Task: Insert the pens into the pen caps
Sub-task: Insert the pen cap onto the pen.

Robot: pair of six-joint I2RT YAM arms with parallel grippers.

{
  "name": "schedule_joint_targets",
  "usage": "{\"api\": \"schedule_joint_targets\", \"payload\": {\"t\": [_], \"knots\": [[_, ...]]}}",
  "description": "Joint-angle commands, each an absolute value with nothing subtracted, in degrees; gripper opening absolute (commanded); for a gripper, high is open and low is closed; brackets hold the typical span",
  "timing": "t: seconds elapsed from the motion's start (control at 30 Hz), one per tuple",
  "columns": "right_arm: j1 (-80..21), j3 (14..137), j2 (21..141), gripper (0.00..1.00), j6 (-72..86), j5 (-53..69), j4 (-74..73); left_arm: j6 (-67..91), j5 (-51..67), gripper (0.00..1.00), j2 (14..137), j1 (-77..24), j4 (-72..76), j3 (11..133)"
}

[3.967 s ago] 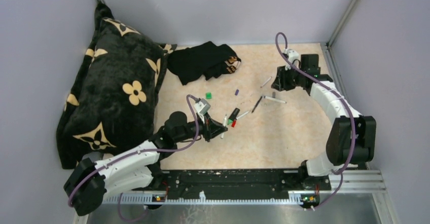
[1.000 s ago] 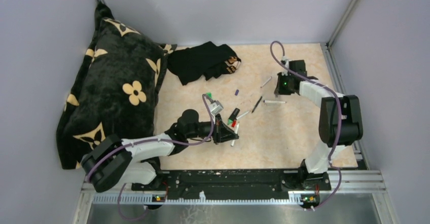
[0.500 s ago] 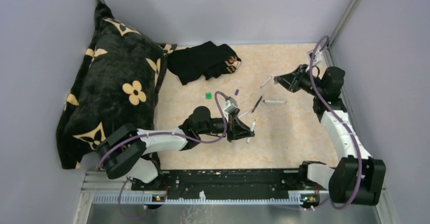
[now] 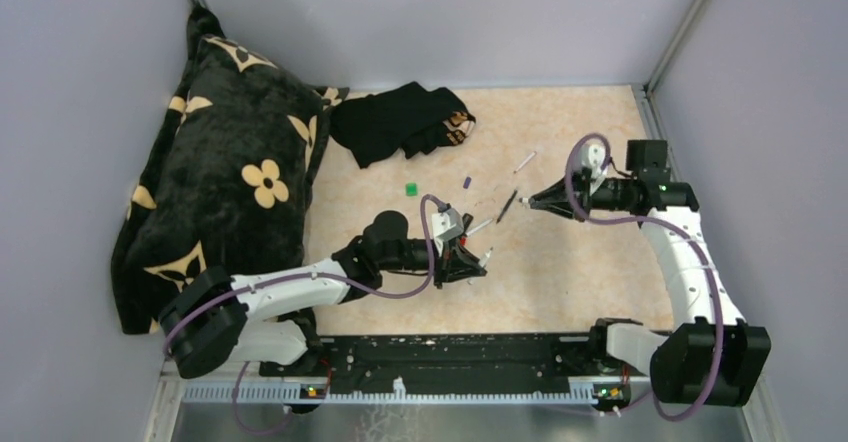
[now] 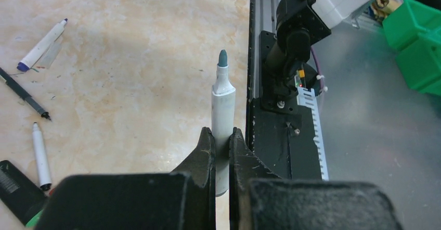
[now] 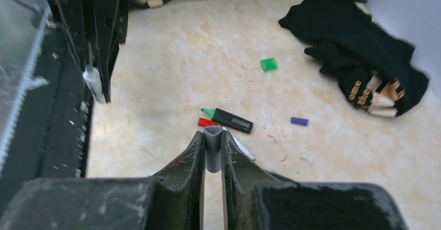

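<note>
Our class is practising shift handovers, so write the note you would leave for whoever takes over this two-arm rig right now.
Left gripper: shut on a white pen, tip bare.
Right gripper: shut on a grey cap.
On the table: green cap, purple cap, red cap, black marker, loose white pen.
Done: one pen and one cap lifted, held apart.
Left: push that pen into that cap, then cap the rest.
</note>
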State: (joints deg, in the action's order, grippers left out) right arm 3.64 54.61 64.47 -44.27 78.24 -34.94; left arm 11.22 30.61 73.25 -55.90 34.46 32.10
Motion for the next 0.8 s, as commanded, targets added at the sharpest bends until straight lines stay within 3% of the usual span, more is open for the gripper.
{"api": "schedule_joint_targets", "payload": {"t": [0.0, 0.2, 0.77], "knots": [[-0.97, 58.82, 63.81, 0.00, -100.21, 74.94, -68.37, 3.81, 32.47, 0.00, 69.77, -56.16, 25.53, 30.83], [-7.22, 58.48, 64.11, 0.00, -118.58, 65.69, -72.59, 3.93, 33.85, 0.00, 71.45, -56.16, 22.71, 32.31], [-13.26, 55.15, 64.29, 0.00, -125.42, 52.47, -69.45, 17.46, 44.12, 0.00, 85.90, -54.34, 13.98, 44.62]]}}
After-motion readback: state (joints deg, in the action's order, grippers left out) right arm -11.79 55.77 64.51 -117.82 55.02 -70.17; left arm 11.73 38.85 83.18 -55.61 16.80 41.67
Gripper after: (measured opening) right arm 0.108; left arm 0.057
